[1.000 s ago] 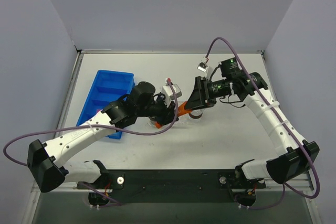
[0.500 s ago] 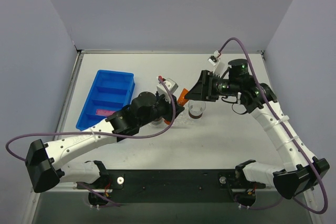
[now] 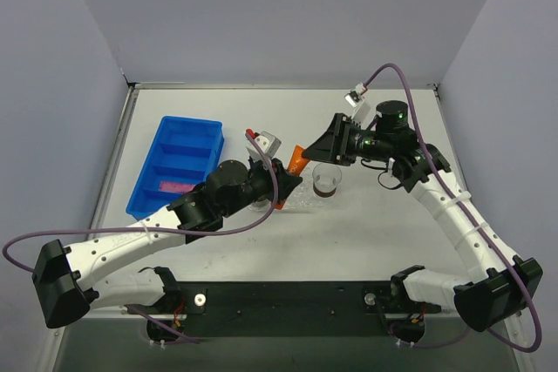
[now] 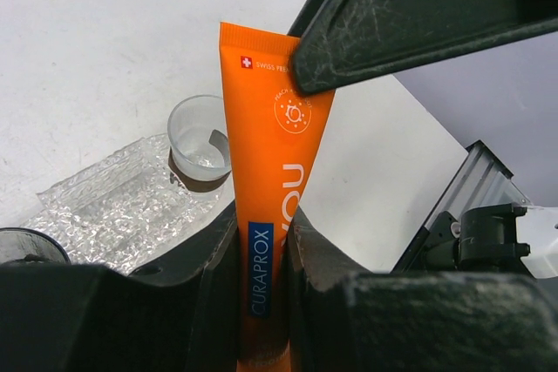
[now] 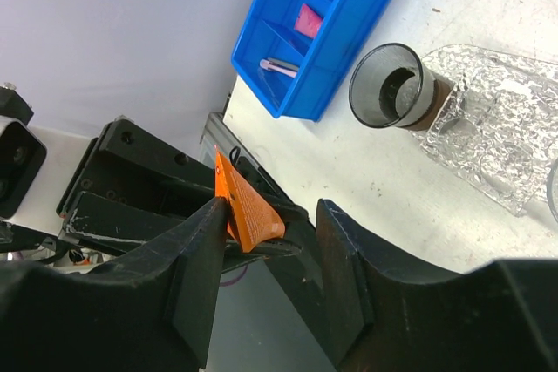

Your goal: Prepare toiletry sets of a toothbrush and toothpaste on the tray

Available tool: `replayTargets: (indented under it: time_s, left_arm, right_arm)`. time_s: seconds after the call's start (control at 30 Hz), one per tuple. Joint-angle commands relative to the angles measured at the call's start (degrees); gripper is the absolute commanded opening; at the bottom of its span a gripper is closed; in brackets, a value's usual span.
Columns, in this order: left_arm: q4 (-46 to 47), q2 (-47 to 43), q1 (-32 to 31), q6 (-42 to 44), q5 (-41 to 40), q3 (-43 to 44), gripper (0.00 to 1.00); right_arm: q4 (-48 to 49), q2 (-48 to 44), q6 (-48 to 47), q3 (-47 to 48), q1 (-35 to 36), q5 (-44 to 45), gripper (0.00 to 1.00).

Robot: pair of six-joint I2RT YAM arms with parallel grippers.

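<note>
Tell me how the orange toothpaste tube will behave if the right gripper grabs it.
Probably light and fairly stiff: the left gripper holds the orange toothpaste tube by one end without sag. Its glossy skin may slip once the right gripper closes.

The orange toothpaste [image 4: 261, 163] reads "CURAPROX" and "SWISS PRE…".

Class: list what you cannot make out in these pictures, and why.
Right wrist: tray runs off the right edge, bin off the top.
Top view: left gripper covers most of the tray; toothbrush too small to find.
Left wrist: tube's lower end is buried between the fingers.
</note>
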Motion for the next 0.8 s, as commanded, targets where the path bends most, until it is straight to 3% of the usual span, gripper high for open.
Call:
replayTargets:
  time_s: [0.0, 0.6, 0.77]
  left_arm:
    - [6.12, -1.97, -0.20, -1.22, 0.46, 0.33, 0.12]
    - [6.21, -1.62, -0.12, -2.80, -1.03, 0.42, 0.12]
    - [6.12, -1.80, -0.20, -3.06, -1.56, 0.33, 0.12]
  right_arm:
    - [5.90, -0.82, 1.75, -0.53, -0.06, -1.32, 0.41]
    - [6.34, 1.29, 1.14, 0.69, 3.89, -3.79, 0.32]
    - [6.34, 0.95, 0.88, 0.43, 4.42, -2.29, 0.15]
